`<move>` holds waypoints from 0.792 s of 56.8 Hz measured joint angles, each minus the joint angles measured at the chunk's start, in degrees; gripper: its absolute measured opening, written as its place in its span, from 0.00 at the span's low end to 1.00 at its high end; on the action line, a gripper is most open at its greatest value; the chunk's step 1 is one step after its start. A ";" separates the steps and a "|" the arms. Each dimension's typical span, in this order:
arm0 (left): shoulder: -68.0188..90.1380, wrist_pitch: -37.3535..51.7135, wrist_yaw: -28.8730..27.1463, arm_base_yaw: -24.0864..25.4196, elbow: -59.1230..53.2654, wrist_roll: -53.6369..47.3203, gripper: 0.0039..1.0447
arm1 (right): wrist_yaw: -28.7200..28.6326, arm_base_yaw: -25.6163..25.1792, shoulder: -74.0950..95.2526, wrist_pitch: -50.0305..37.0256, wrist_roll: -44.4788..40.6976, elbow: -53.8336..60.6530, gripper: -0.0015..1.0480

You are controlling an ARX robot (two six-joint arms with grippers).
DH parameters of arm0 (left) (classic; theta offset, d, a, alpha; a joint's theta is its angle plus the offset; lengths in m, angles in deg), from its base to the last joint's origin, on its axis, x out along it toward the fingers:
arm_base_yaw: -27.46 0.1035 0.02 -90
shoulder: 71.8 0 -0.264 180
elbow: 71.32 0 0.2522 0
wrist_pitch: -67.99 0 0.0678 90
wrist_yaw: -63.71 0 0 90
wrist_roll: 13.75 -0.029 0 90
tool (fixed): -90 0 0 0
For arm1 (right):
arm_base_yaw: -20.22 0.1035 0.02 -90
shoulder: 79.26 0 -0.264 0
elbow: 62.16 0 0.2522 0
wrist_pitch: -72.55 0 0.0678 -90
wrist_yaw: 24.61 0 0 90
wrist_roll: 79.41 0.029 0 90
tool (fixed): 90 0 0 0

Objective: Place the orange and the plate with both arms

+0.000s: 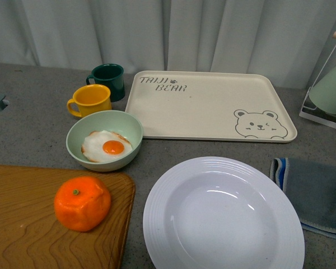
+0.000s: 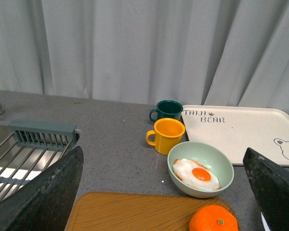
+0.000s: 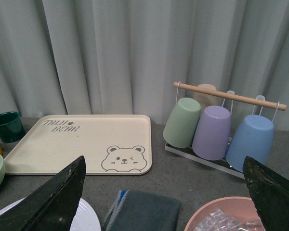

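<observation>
Showing no arm, the front view cuts off several things: the near edge of the white plate (image 1: pixel 157 213), most of the wooden board (image 1: pixel 22 235), the grey cloth (image 1: pixel 319 193) and a cup rack (image 3: pixel 221 94). One cream bear tray (image 1: pixel 213 101) lies at the back. The plate sits just in front of the tray, apart from it. One orange (image 1: pixel 82 203) rests on the board, well in front of the tray's left end. One green bowl (image 1: pixel 132 128) holding a fried egg (image 1: pixel 105 147) and two mugs, yellow (image 1: pixel 91 100) and dark green (image 1: pixel 108 79), stand just left of the tray. Right of the tray, three cups hang clearly on the rack; a fourth is mostly hidden. In the wrist views the left gripper (image 2: pixel 163 150) and the right gripper (image 3: pixel 164 159) each show fingers spread wide, holding nothing.
</observation>
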 joint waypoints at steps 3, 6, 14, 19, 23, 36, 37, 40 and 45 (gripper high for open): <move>0.00 0.00 0.00 0.00 0.00 0.00 0.94 | 0.00 0.00 0.00 0.00 0.00 0.00 0.91; 0.00 0.00 0.00 0.00 0.00 0.00 0.94 | 0.00 0.00 0.00 0.00 0.00 0.00 0.91; 0.00 0.00 0.00 0.00 0.00 0.00 0.94 | 0.00 0.00 0.00 0.00 0.00 0.00 0.91; 0.00 0.00 0.00 0.00 0.00 0.00 0.94 | 0.00 0.00 0.00 0.00 0.00 0.00 0.91; 0.00 0.00 0.00 0.00 0.00 0.00 0.94 | 0.00 0.00 0.00 0.00 0.00 0.00 0.91; 0.00 0.00 0.00 0.00 0.00 0.00 0.94 | 0.00 0.00 0.00 0.00 0.00 0.00 0.91; 0.00 0.00 0.00 0.00 0.00 0.00 0.94 | 0.00 0.00 0.00 0.00 0.00 0.00 0.91; 0.00 0.00 0.00 0.00 0.00 0.00 0.94 | 0.00 0.00 0.00 0.00 0.00 0.00 0.91; 0.00 0.00 0.00 0.00 0.00 0.00 0.94 | 0.00 0.00 0.00 0.00 0.00 0.00 0.91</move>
